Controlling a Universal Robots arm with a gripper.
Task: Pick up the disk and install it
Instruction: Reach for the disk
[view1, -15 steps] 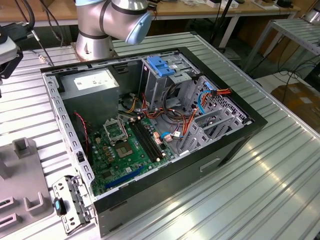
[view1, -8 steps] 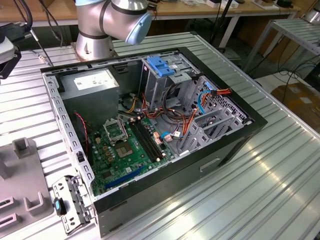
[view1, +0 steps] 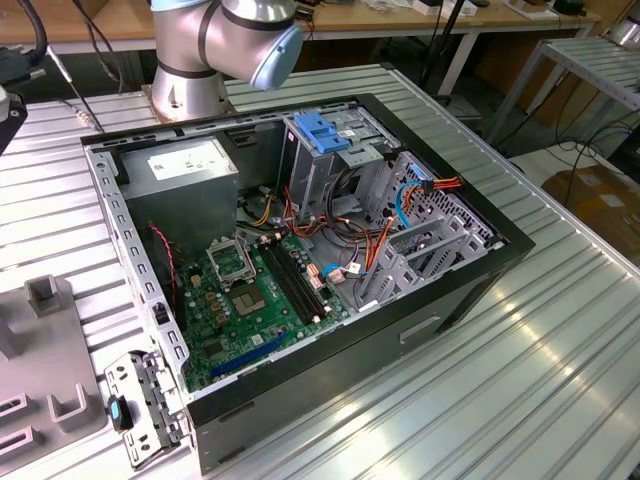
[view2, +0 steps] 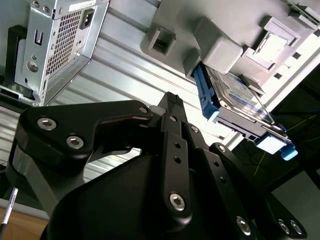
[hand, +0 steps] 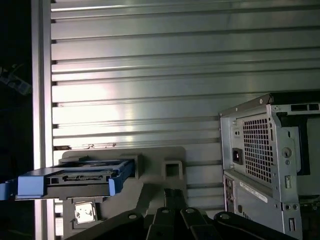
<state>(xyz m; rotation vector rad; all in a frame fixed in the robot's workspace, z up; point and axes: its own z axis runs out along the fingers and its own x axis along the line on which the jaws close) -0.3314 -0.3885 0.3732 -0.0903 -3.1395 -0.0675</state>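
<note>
Since the disk sits lodged in the grey holder with one end jutting out, probably for easy grasping, the hand hangs near the holder, clear of the disk. The hand is together. The computer case stands beside the holder on the counter.

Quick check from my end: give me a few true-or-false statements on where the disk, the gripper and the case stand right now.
1. The disk sits in the grey holder on the table. True.
2. The gripper has the disk in its grasp. False: it is apart from the disk, which rests in the grey holder.
3. The computer case lies open with its motherboard showing. True.
4. The disk is seated in the drive cage. False: it is outside the computer case, in the grey holder.
</note>
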